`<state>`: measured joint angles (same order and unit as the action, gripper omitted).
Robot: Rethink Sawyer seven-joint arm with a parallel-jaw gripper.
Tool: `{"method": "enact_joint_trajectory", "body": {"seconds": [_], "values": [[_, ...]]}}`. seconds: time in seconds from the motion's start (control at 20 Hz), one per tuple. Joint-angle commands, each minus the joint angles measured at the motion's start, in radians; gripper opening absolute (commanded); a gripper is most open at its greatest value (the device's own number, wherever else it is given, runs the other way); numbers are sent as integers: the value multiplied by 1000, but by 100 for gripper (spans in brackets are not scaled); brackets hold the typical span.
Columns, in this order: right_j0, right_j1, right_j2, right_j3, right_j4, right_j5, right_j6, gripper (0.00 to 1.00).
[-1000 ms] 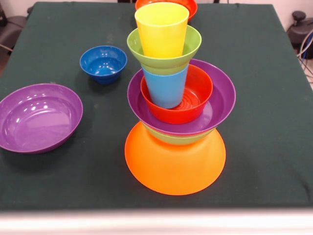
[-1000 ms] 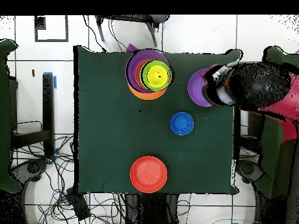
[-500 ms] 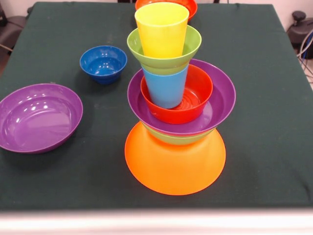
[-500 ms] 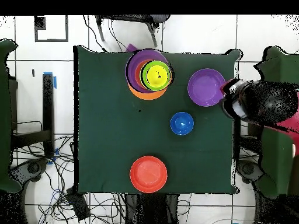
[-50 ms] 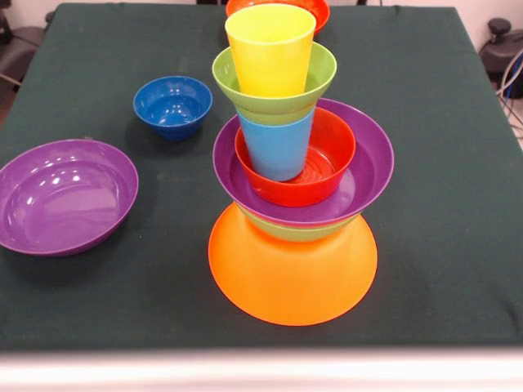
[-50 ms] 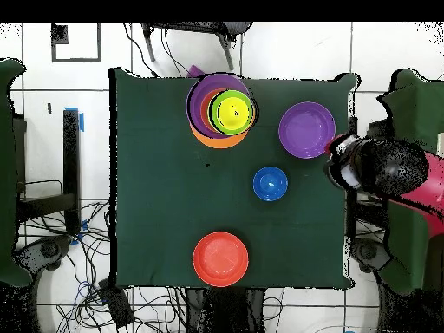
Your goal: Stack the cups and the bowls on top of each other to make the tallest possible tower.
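Observation:
The tower (image 5: 292, 278) stands on an upturned orange bowl. Above that come a green bowl (image 5: 298, 233), a purple bowl (image 5: 369, 175), a red-orange bowl (image 5: 333, 155), the light blue cup (image 5: 278, 149), another green bowl (image 5: 274, 104) and the yellow cup (image 5: 270, 51) on top. From overhead the tower (image 6: 223, 110) sits near the table's upper edge. Loose on the cloth are a purple bowl (image 5: 65, 196), a small dark blue bowl (image 5: 172, 104) and a red-orange bowl (image 5: 319, 10). My gripper (image 6: 340, 165) hangs at the table's right edge in the overhead view, beside the loose purple bowl (image 6: 306, 130) and apart from it. The front view does not show the gripper.
A dark green cloth covers the table (image 5: 441, 122). In the overhead view the blue bowl (image 6: 270, 183) lies mid-table and the red-orange bowl (image 6: 220, 258) near the lower edge. Chairs and cables ring the table.
In the overhead view the arm has drawn back from over the loose purple bowl to the table's right edge and shifted slightly downward. The tower and loose bowls have not moved.

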<state>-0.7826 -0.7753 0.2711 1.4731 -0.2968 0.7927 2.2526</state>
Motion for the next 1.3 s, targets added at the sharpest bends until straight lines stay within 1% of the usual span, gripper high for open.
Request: {"method": "enact_joint_trajectory", "body": {"seconds": [0.05,0.9,1.05,1.3], "values": [[2,86,86,140,-90,-85,-212,100],[-51,180,71,229,-164,-261,-148,100],[-40,186,65,245,-171,-290,-117,100],[14,147,46,270,-164,-299,-55,100]]}}
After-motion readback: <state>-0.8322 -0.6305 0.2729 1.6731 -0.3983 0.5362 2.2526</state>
